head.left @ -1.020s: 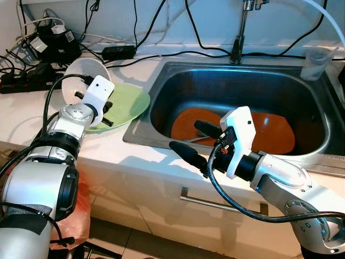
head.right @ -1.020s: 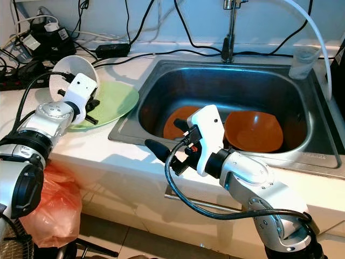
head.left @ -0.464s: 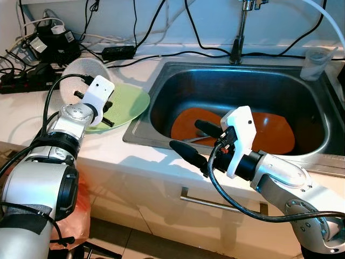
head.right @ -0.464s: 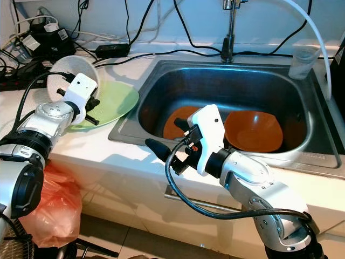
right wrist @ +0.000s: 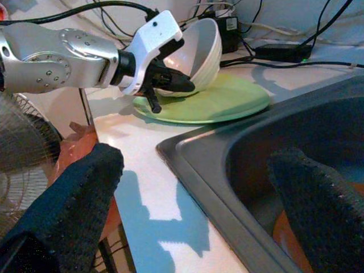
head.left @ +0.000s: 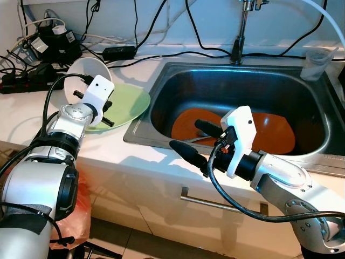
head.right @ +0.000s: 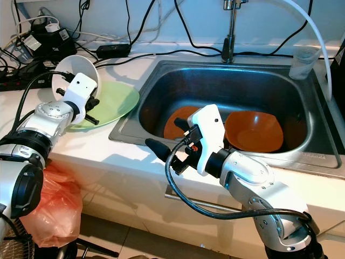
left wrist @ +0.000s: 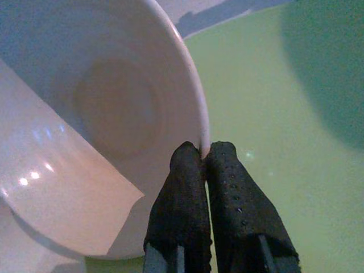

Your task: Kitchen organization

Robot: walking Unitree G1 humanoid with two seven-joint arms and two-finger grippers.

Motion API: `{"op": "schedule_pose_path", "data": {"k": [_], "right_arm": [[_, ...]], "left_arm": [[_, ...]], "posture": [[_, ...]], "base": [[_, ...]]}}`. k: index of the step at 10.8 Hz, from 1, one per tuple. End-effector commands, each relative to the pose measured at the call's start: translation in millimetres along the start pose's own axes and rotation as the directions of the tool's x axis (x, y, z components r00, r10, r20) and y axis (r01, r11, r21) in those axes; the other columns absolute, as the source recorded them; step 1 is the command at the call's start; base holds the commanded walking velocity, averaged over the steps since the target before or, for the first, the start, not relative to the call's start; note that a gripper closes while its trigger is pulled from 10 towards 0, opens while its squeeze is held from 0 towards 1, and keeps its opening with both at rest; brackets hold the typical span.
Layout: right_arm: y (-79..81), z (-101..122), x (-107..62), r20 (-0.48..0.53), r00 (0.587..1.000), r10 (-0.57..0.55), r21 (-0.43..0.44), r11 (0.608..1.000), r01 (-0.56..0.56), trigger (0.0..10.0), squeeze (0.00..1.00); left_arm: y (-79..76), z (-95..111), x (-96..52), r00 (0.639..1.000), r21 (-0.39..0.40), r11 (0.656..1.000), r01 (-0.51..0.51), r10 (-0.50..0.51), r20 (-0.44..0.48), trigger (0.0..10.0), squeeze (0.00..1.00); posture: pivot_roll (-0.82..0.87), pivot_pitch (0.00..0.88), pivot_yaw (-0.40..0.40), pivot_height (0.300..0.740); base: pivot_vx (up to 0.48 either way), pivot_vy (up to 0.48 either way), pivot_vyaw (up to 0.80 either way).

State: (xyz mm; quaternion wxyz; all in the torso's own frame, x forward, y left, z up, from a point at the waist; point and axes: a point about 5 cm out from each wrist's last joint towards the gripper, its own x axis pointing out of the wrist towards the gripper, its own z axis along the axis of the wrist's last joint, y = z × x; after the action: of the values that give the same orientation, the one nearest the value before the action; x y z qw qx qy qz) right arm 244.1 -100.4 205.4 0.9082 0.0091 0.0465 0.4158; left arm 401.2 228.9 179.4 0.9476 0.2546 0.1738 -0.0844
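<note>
Left gripper (left wrist: 203, 156) pinches the tilted white bowl (head.left: 85, 75) rim over the green plate (head.left: 128, 106); right gripper (head.left: 200, 143), apparently idle at the sink's (head.left: 161, 75) 7 o'clock edge, is spread wide.

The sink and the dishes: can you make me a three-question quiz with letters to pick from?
1. Where does the green plate lie?
A. on the counter beside the sink
B. down in the sink
C. on the floor

2. What colour are the dishes in the sink?
A. blue
B. orange
C. black

3. What is the left gripper doing?
A. hanging open over the sink
B. holding a cup
C. pinching the rim of the white bowl

Answers:
1. A, the plate rests on the white counter to the left of the sink.
2. B, both dishes at the sink's bottom are orange.
3. C, the left wrist view shows the two black fingers shut on the bowl's rim, the bowl tilted over the plate. The right gripper is open at the sink's front edge.
</note>
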Motion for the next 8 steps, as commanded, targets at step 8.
{"op": "schedule_pose_path", "data": {"k": [8], "right_arm": [[-3.8, 8, 2.1, 0.043, 0.999, -0.012, -0.021, 1.000, 0.013, 10.0, 0.00]], "left_arm": [[-23.9, 89, -0.1, 0.914, 0.069, 0.997, -0.047, 0.015, 0.405, 0.0, 0.00]], "posture": [[-0.15, 0.000, 0.144, 0.740]], "base": [[0.000, 0.000, 0.00]]}}
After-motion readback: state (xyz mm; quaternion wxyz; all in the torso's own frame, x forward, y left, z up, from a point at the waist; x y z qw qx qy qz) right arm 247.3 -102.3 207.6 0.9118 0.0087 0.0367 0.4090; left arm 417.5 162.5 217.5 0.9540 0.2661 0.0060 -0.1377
